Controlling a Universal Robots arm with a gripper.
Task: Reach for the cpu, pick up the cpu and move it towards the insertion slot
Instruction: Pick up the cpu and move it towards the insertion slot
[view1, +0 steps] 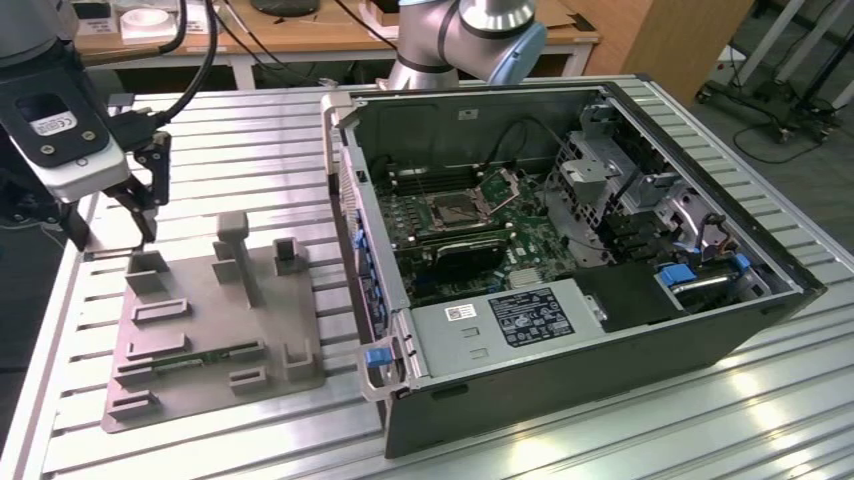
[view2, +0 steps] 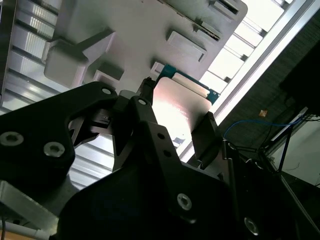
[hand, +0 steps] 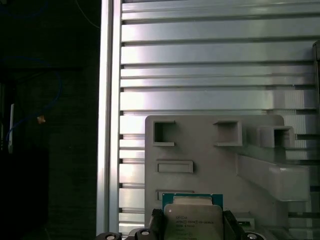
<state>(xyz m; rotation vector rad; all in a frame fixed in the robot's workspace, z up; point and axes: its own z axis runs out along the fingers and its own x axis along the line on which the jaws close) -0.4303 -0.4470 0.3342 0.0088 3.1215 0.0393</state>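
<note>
In both wrist views the cpu (hand: 192, 216) (view2: 176, 102) is a pale silver square on a green backing. It sits clamped between the two black fingers (hand: 158, 223) of my gripper (hand: 193, 226) (view2: 178, 114), held up above the grey fixture tray (hand: 210, 165) (view2: 130, 35). In the exterior view my gripper (view1: 114, 240) hangs over the far corner of that tray (view1: 254, 330) on the exterior view's left. The insertion slot (view1: 449, 211) lies inside the open computer case (view1: 601, 350), a dark square socket with its metal plate (view1: 509, 184) hinged up, well off to the exterior view's right of my gripper.
The grey tray carries upright blocks (view1: 232, 240) and shallow pockets. Everything stands on a slatted aluminium table (view1: 240, 140). The raised case wall (view1: 358, 230) lies between tray and motherboard. The arm's base (view1: 461, 40) rises behind the case.
</note>
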